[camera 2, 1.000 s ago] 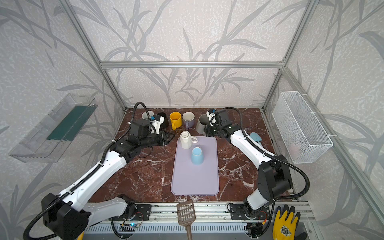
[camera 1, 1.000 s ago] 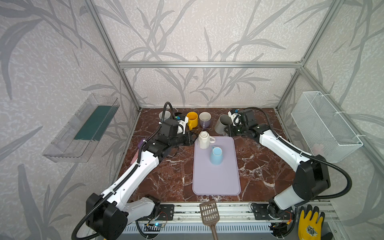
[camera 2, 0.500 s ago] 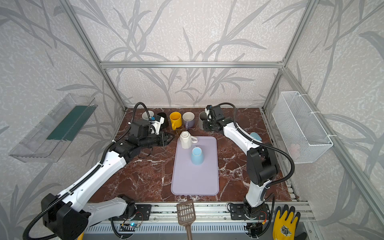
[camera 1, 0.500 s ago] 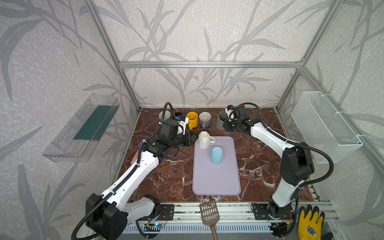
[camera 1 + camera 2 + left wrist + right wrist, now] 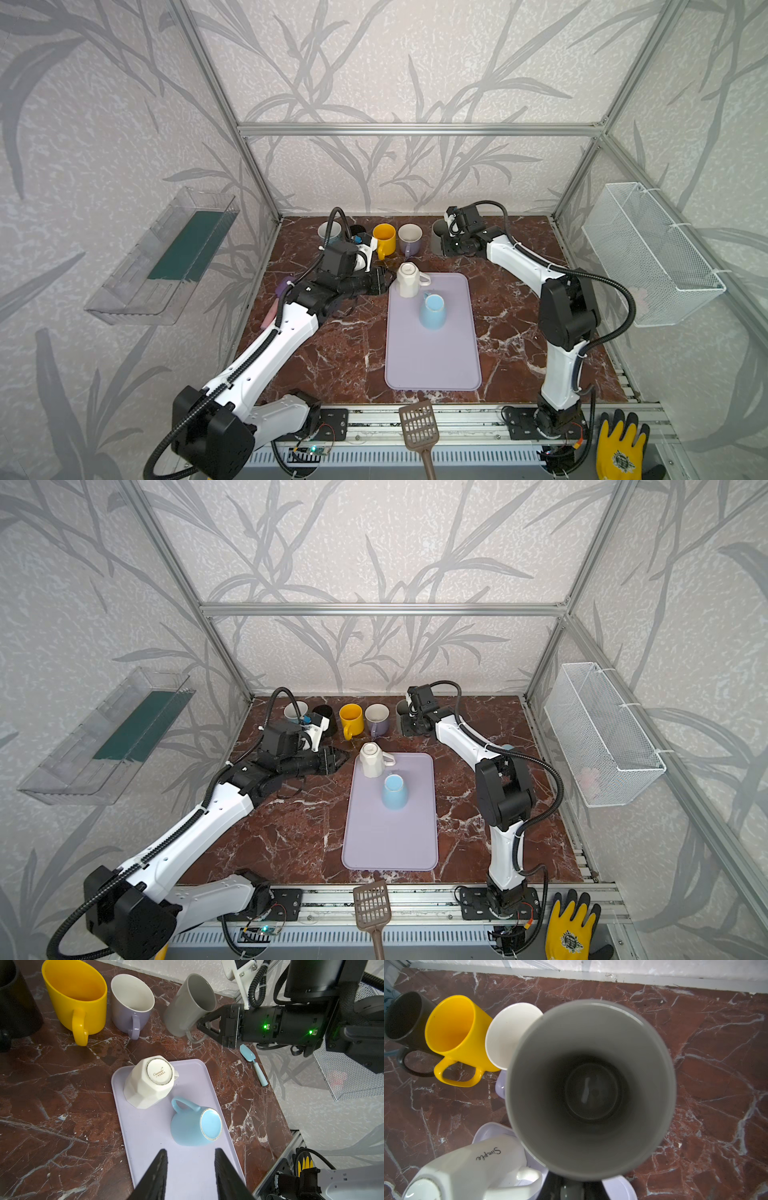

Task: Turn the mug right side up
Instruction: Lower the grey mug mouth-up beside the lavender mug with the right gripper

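Grey mug (image 5: pixel 191 1005): keep right gripper (image 5: pixel 200 1026) pinched tight on handle (image 5: pixel 196 1038), level rim, set base flat on table (image 5: pixel 52 1084) clear of purple mug (image 5: pixel 131 1001); hold half-open, empty left gripper (image 5: pixel 190 1154) back.

Grey mug (image 5: pixel 187 1007) in right end effector (image 5: pixel 200 1025): from sideways to mouth-up, farther back.

Mat (image 5: pixel 432 353) before row of mugs (image 5: pixel 384 241)

a robot lab test cell: aluminium frame (image 5: pixel 415 129), leaf-print wall panels (image 5: pixel 415 62) and a mounting rail (image 5: pixel 469 422).
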You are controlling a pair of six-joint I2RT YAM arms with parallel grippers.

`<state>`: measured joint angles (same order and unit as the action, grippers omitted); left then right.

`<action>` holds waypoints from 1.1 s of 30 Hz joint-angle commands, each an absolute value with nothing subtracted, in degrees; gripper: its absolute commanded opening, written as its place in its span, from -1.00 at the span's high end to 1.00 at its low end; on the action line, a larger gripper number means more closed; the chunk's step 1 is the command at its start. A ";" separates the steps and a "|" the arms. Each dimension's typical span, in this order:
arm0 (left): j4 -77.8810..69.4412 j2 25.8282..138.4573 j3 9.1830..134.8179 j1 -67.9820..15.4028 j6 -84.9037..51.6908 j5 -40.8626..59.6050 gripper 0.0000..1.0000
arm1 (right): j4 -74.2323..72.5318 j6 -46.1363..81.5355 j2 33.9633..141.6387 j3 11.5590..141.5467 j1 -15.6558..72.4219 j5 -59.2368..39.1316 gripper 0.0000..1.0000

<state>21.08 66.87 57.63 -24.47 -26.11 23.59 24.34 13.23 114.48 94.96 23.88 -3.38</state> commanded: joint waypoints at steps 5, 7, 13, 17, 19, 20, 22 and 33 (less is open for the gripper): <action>22.47 65.75 56.71 -24.58 -25.43 24.08 0.19 | 22.14 11.96 117.68 102.18 23.85 -1.63 1.00; 22.61 65.70 56.69 -24.58 -25.24 23.91 0.19 | 22.85 11.78 118.87 103.55 23.90 -1.43 1.00; 22.82 65.74 56.60 -24.60 -24.90 23.89 0.20 | 24.28 11.30 121.06 105.83 23.86 -0.53 1.00; 23.00 65.66 56.43 -24.56 -24.70 23.73 0.19 | 24.82 10.86 122.05 106.83 23.91 0.09 1.00; 23.16 65.57 56.47 -24.56 -24.63 23.57 0.19 | 25.01 10.64 122.53 107.39 23.90 0.18 1.00; 23.20 65.50 56.43 -24.56 -24.58 23.52 0.19 | 25.11 10.71 122.89 107.66 23.90 0.18 1.00; 23.44 65.48 56.43 -24.55 -24.51 23.38 0.19 | 25.34 10.77 123.46 108.18 23.86 0.09 1.00; 23.69 65.48 56.44 -24.61 -24.43 23.03 0.19 | 25.98 11.15 125.07 109.44 24.08 -0.18 1.00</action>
<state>22.70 66.83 56.88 -24.47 -25.45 23.64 29.02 11.86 125.34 106.13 23.94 -0.89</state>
